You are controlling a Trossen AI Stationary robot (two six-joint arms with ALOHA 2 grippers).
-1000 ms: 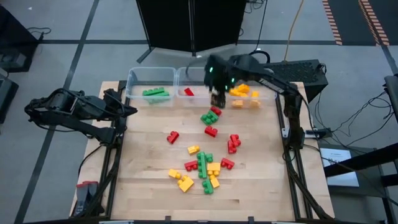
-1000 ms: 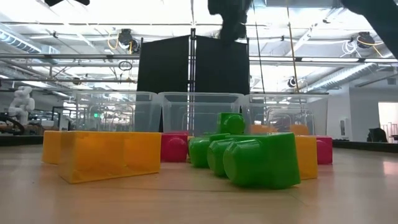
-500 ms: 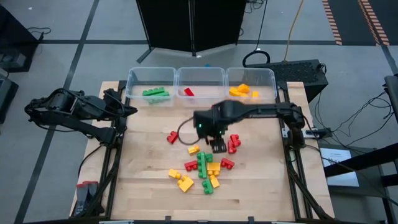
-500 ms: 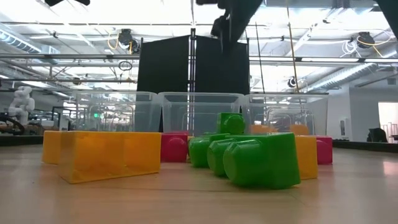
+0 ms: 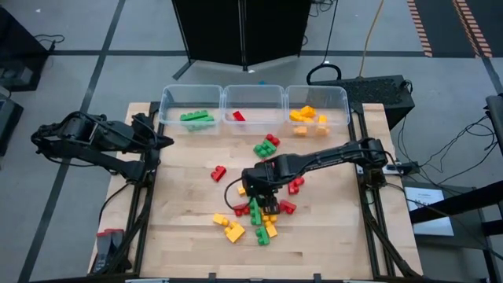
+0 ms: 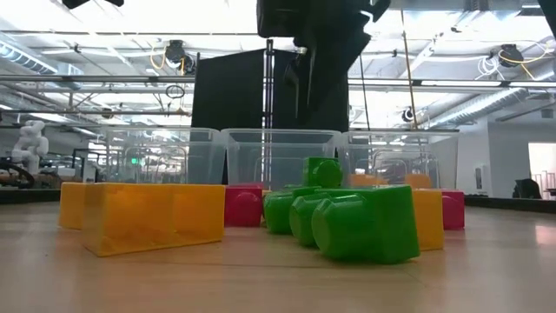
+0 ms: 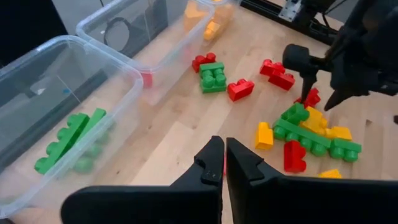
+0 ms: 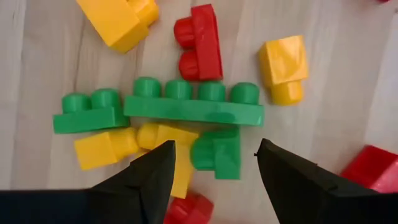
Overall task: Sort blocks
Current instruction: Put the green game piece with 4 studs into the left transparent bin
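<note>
Swinging down from the bins a second ago, the right end effector (image 5: 267, 206) now hangs over the pile of blocks (image 5: 255, 214) in the middle of the worktop (image 5: 189, 204), its fingers (image 8: 152, 171) spread apart with nothing between them. Using the long green block (image 8: 194, 107) as the landmark: a small green block (image 8: 217, 151) lies just beside it on the side nearer the fingers, a yellow one (image 8: 165, 146) touches that, a red one (image 8: 199, 40) sits on the far side, and another yellow (image 8: 283, 62) lies off one end. The fingers look lined up either side of the small green block, so I'd guess that is the pick. To do it well, I'd come straight down, keep one finger clear of the yellow neighbour so it isn't dragged along, and close only once both tips are below the studs. The left end effector (image 7: 222, 163) waits with fingers together, well apart from the long green block, beside the bin (image 5: 169, 102) holding green pieces.
</note>
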